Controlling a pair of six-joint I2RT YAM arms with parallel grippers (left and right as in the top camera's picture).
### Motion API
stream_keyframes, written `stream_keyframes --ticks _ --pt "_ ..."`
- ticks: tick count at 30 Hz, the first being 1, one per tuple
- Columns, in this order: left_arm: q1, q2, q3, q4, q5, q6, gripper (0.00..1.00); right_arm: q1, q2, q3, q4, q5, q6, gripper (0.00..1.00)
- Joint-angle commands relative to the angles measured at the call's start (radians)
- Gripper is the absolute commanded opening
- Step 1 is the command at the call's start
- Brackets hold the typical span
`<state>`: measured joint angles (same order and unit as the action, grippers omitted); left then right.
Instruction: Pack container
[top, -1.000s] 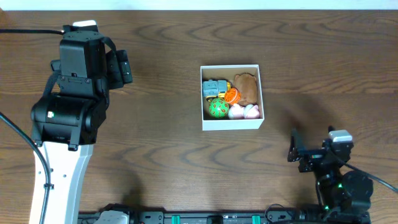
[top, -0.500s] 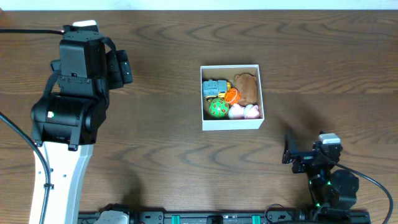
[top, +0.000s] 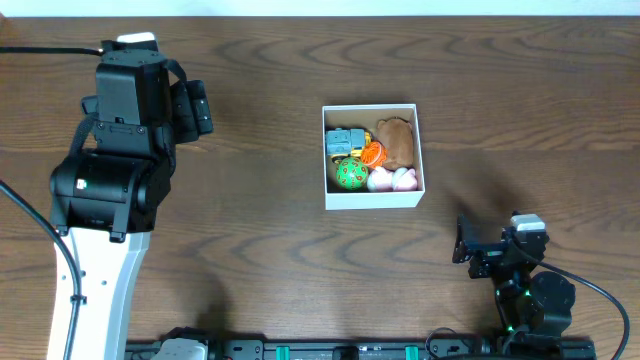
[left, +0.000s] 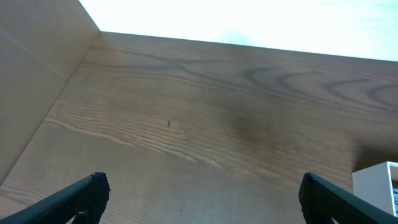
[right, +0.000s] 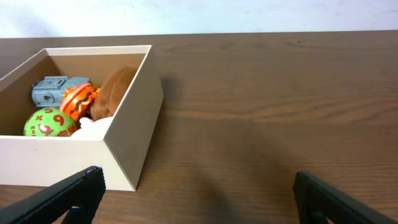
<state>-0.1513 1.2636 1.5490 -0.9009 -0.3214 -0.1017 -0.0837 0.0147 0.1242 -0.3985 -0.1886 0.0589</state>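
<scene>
The container (top: 372, 200) is a small white square box on the wooden table, right of centre. Inside lie a grey-blue robot toy (top: 344, 140), an orange toy (top: 373, 153), a green ball (top: 350, 174), a brown plush (top: 397, 140) and a pink toy (top: 392, 179). It also shows in the right wrist view (right: 134, 137) at the left, and its corner in the left wrist view (left: 376, 186). My right gripper (right: 198, 193) is open and empty, low at the front right, apart from the box. My left gripper (left: 200, 198) is open and empty over bare table at the left.
The left arm's large body (top: 125, 150) stands at the table's left side. The right arm's base (top: 530, 290) sits near the front edge. The table's far edge meets a white wall at the top.
The right arm drew back toward the front edge and shifted slightly left. The left arm and the box have not moved.
</scene>
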Motion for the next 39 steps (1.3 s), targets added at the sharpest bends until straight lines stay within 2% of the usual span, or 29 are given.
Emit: stream_keyframes --ticks 1,9,12,16,22,27,31,39 --pt "0.004 0.005 0.007 0.000 -0.010 -0.008 0.98 0.006 -0.008 -0.007 0.002 0.005 -0.004 0.99" --pt "0.004 0.006 0.007 -0.005 -0.010 -0.008 0.98 0.006 -0.008 -0.007 0.002 0.005 -0.005 0.99" --pt "0.006 0.003 0.007 -0.053 -0.010 -0.008 0.98 0.006 -0.008 -0.007 0.002 0.005 -0.004 0.99" --pt "0.006 -0.051 -0.038 -0.050 -0.008 0.002 0.98 0.006 -0.008 -0.007 0.003 0.005 -0.005 0.99" --pt "0.041 -0.220 -0.282 0.175 0.015 0.002 0.98 0.006 -0.008 -0.007 0.002 0.005 -0.005 0.99" --pt "0.115 -0.377 -0.541 0.372 0.157 0.002 0.98 0.006 -0.008 -0.007 0.002 0.005 -0.005 0.99" --pt "0.134 -0.486 -0.669 0.426 0.204 -0.001 0.98 0.006 -0.008 -0.007 0.002 0.005 -0.005 0.99" --pt "0.135 -0.687 -0.832 0.424 0.212 -0.009 0.98 0.006 -0.008 -0.007 0.002 0.005 -0.005 0.99"
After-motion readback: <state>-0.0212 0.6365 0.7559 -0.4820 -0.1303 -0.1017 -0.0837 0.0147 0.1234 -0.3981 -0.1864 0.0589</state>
